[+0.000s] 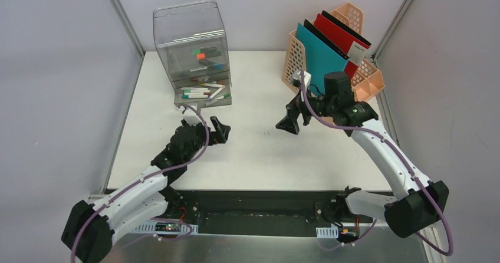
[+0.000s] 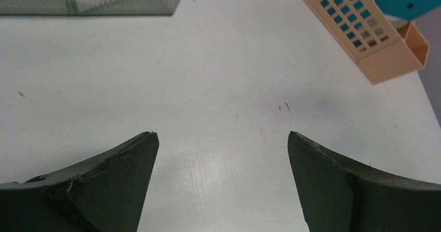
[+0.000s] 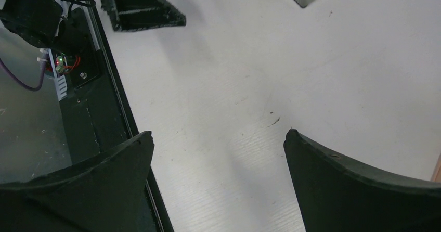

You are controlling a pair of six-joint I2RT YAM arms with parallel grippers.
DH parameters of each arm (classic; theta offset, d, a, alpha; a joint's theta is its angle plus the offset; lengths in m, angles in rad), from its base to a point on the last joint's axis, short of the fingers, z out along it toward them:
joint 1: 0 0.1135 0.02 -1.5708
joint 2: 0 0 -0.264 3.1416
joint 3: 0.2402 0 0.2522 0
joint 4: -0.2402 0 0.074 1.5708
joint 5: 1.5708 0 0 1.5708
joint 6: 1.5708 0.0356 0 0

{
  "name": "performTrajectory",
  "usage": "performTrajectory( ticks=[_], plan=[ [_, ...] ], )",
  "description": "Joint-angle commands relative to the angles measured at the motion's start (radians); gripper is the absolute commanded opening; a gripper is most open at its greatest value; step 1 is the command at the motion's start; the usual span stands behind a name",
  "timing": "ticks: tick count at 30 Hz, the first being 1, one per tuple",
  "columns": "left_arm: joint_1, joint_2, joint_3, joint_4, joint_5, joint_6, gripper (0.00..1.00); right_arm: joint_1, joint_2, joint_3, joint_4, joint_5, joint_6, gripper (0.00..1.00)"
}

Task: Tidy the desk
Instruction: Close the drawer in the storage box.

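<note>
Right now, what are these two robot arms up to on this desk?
Two robot arms are tidying a white desk, but neither is holding anything at this moment. The left gripper and the right gripper both hang open over the middle of the desk. At the back left stands a clear drawer unit with markers inside. At the back right is a peach mesh file holder with a teal folder and a red folder in it.

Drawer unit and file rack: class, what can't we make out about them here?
Top view: pens in the clear drawer unit, too small and overlapping to count.
Top view: folder label, print too small.
Left wrist view: peach file rack, cut off by the top edge.
</note>
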Motion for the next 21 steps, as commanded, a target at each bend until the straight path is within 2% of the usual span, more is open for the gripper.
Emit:
performTrajectory(
  ticks=[1, 6, 10, 15, 16, 18, 21],
  plan=[
    [0.206, 0.113, 0.005, 0.248, 0.288, -0.141, 0.99, -0.015, -0.037, -0.017, 0.036, -0.034, -0.058, 0.99],
    [0.394, 0.278, -0.012, 0.408, 0.43, -0.294, 0.99, -0.017, -0.03, -0.051, 0.057, -0.058, -0.076, 0.99],
    [0.499, 0.442, -0.012, 0.527, 0.528, -0.431, 0.99, -0.017, -0.019, -0.058, 0.057, -0.047, -0.09, 0.99],
    [0.569, 0.625, 0.045, 0.529, 0.577, -0.563, 0.97, -0.018, -0.021, -0.047, 0.041, -0.022, -0.099, 0.99],
    [0.572, 0.655, 0.058, 0.523, 0.576, -0.572, 0.95, -0.018, -0.021, -0.045, 0.039, -0.018, -0.101, 0.99],
    [0.574, 0.702, 0.078, 0.518, 0.562, -0.59, 0.85, -0.018, -0.022, -0.044, 0.036, -0.016, -0.103, 0.99],
    [0.575, 0.747, 0.104, 0.495, 0.507, -0.621, 0.61, -0.018, -0.021, -0.044, 0.035, -0.014, -0.104, 0.99]
  ],
)
